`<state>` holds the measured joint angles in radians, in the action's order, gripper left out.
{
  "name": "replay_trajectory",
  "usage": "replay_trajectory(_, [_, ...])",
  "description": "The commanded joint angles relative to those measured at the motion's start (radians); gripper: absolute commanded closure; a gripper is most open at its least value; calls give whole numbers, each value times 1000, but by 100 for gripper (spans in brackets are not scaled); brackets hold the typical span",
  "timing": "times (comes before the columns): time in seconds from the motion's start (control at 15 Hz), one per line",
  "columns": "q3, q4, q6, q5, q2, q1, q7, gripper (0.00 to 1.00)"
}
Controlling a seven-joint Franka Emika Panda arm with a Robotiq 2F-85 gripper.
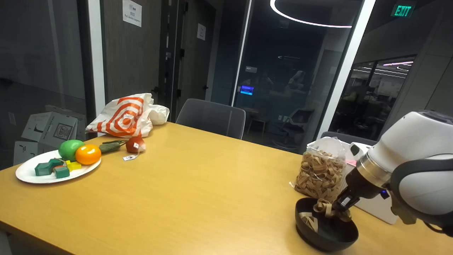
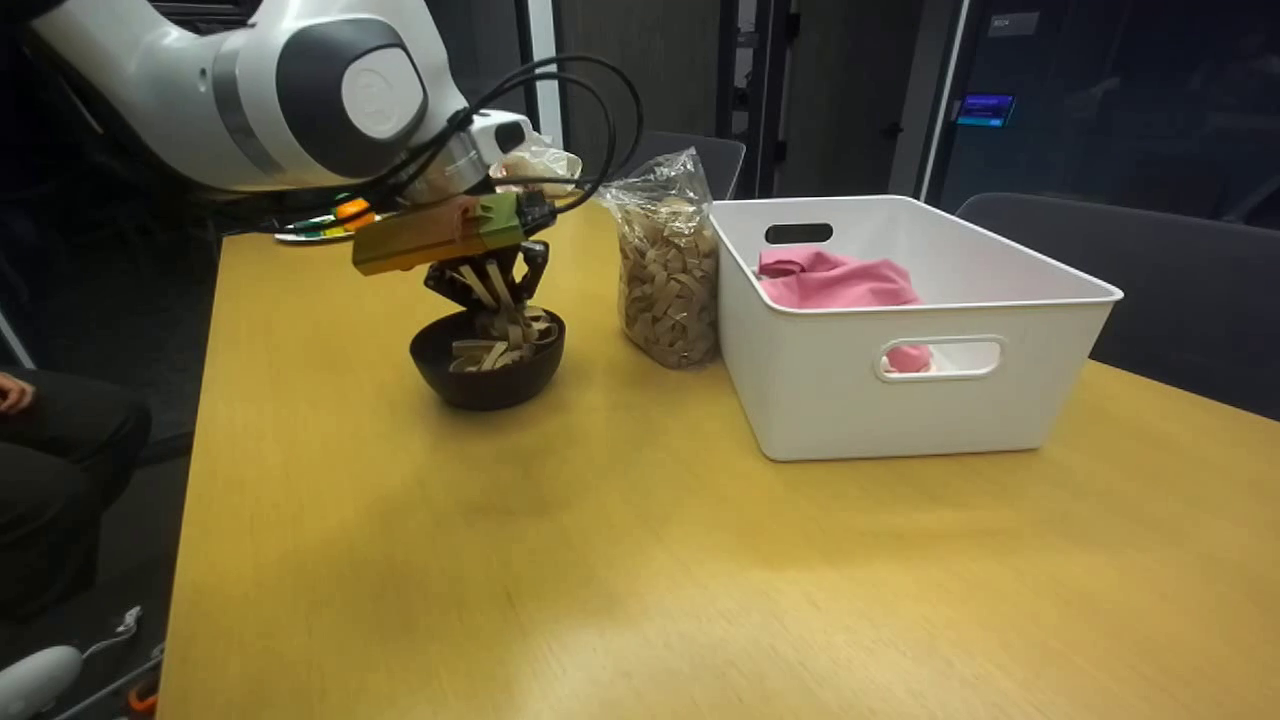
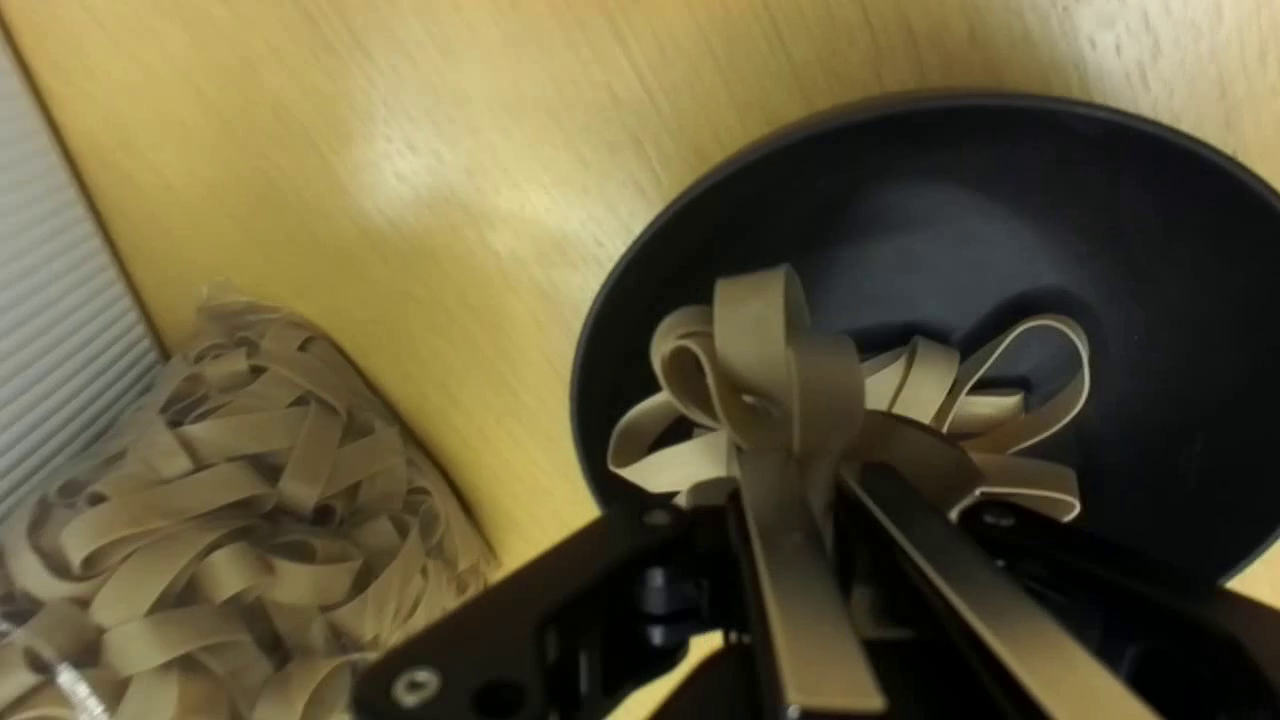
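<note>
A pincer (image 3: 800, 495) pinches a bunch of flat tan rubber bands (image 3: 760, 350), loops dangling into a round black bowl (image 2: 490, 392) where more of them lie, on the near right of a honey-toned wooden table (image 1: 198, 198) in an exterior view. Just beyond the bowl, a clear plastic bag (image 1: 320, 173) packed with similar bands stands beside a white bin (image 2: 830, 400) with oblong handle holes, pink cloth (image 2: 840, 283) inside. Toward the table's far left, a white plate (image 1: 26, 173) carries a green fruit (image 1: 69, 149), a glossy orange fruit (image 1: 88, 154) and small green blocks (image 1: 43, 169); near it rest a tagged round red item (image 1: 135, 144) and a crumpled white shopping bag (image 1: 124, 117) bearing a red-orange bullseye. Dark chairs (image 1: 212, 118) stand along the far edge, before wood-paneled doors (image 1: 131, 63) posted with paper notices (image 1: 132, 13) and tall panes of dark glass (image 1: 283, 71). A small blue screen (image 1: 246, 90) shines among the panes, a green EXIT sign (image 1: 402, 11) glows at far right, and boxes (image 1: 58, 131) are stacked past the plate at left. A seated person (image 2: 60, 470) in dark trousers appears at the left of an exterior view, beside the table.
</note>
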<state>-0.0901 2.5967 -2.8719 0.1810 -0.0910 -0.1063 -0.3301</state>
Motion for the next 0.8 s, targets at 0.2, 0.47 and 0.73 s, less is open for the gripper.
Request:
replay_trajectory(0.2, [7, -16, 56, 59, -150, 23, 24, 92])
replay_trajectory(0.47, [3, -40, 73, 82, -190, 33, 36, 92])
replay_trajectory(0.73, [-17, -86, 80, 146, -198, 59, 76, 92])
